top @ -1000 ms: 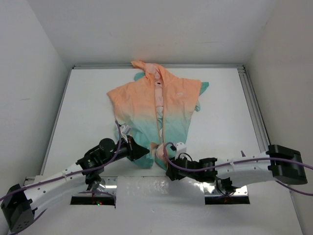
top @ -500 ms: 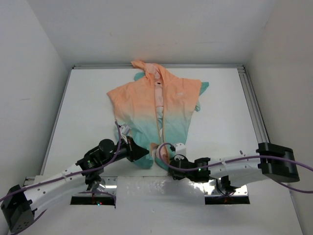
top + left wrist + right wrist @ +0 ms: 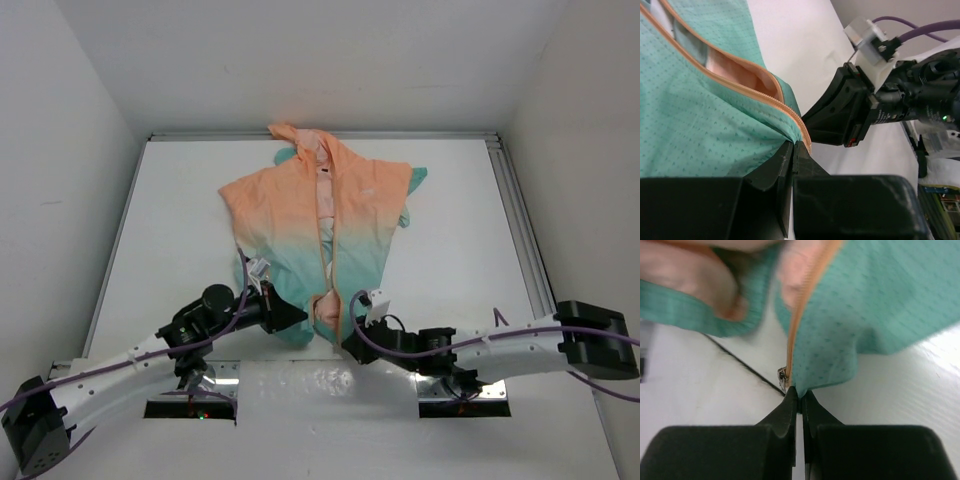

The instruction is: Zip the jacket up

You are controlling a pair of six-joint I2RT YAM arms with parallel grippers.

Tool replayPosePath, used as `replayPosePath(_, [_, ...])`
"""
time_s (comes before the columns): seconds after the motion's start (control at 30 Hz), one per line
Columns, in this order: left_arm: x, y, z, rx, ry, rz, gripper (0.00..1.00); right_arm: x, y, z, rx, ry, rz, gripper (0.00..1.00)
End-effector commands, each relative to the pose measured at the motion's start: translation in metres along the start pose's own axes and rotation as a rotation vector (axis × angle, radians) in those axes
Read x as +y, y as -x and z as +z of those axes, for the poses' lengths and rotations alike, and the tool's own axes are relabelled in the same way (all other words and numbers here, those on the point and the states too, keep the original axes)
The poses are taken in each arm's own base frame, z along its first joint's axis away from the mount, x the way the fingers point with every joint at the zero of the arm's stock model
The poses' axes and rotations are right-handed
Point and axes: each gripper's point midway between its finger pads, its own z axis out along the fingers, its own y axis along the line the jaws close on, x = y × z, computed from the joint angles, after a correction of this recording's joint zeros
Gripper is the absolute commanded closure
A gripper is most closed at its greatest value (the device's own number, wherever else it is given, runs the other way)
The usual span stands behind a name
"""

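I am watching the jacket [image 3: 270, 215] lying flat on the white table [image 3: 180, 220]. Its hood is pointing toward the far wall, and the peach upper half is fading to teal at the hem, which is sitting at the near edge just ahead of both arms. The front is standing open, with the orange zipper [image 3: 335, 235] edges running apart down the middle and pale lining showing between them.

The left hand [image 3: 794, 146] is pinching the bottom corner of one teal front panel, fingers pressed together on the cloth right where the zipper teeth are ending. From above it is sitting exactly where it was a second ago, and that arm is not showing any shift.

The right hand [image 3: 799, 392] is the one changing. A second ago its fingers were standing apart beside the hem. Now they are clamped tight on the bottom corner of the other teal panel, just beside the orange tape, with a small metal zipper piece [image 3: 783, 376] sitting just left of the fingertips. From above, its forearm is now lying lower and straighter along the near edge, the elbow is out nearer the right wall, and the wrist is a touch further right than before.

The two hands are sitting close together at the hem, pointing toward each other, each gripping its own side. The rest of the jacket is lying as it was.
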Motion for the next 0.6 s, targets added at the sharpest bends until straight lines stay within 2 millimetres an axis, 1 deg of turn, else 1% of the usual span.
replayPosePath(0.0, [-0.023, 0.012, -0.002, -0.04, -0.102, -0.01, 1.0, 0.054, 0.054, -0.011, -0.204, 0.209, 0.0, 1.0])
replayPosePath(0.07, [-0.027, 0.014, -0.003, -0.045, -0.114, -0.014, 1.0, 0.067, 0.069, -0.018, -0.245, 0.25, -0.029, 1.0])
replayPosePath(0.13, [-0.029, 0.014, -0.005, -0.045, -0.122, -0.021, 1.0, 0.079, 0.078, -0.025, -0.276, 0.304, -0.035, 1.0])
replayPosePath(0.23, [-0.03, 0.015, -0.006, -0.063, -0.136, -0.039, 1.0, 0.089, 0.085, -0.032, -0.295, 0.354, -0.063, 1.0])
replayPosePath(0.3, [-0.031, 0.014, -0.006, -0.055, -0.138, -0.037, 1.0, 0.091, 0.087, -0.035, -0.306, 0.377, -0.079, 1.0])
replayPosePath(0.4, [-0.029, 0.011, -0.006, -0.045, -0.14, -0.044, 1.0, 0.088, 0.086, -0.036, -0.308, 0.394, -0.093, 1.0])
replayPosePath(0.47, [-0.03, 0.011, -0.005, -0.041, -0.142, -0.041, 1.0, 0.088, 0.083, -0.038, -0.295, 0.444, -0.092, 1.0])
replayPosePath(0.53, [-0.031, 0.009, -0.006, -0.032, -0.149, -0.033, 1.0, 0.085, 0.085, -0.04, -0.291, 0.474, -0.089, 1.0])
replayPosePath(0.57, [-0.029, 0.007, -0.006, -0.03, -0.143, -0.036, 1.0, 0.083, 0.086, -0.04, -0.29, 0.482, -0.081, 1.0])
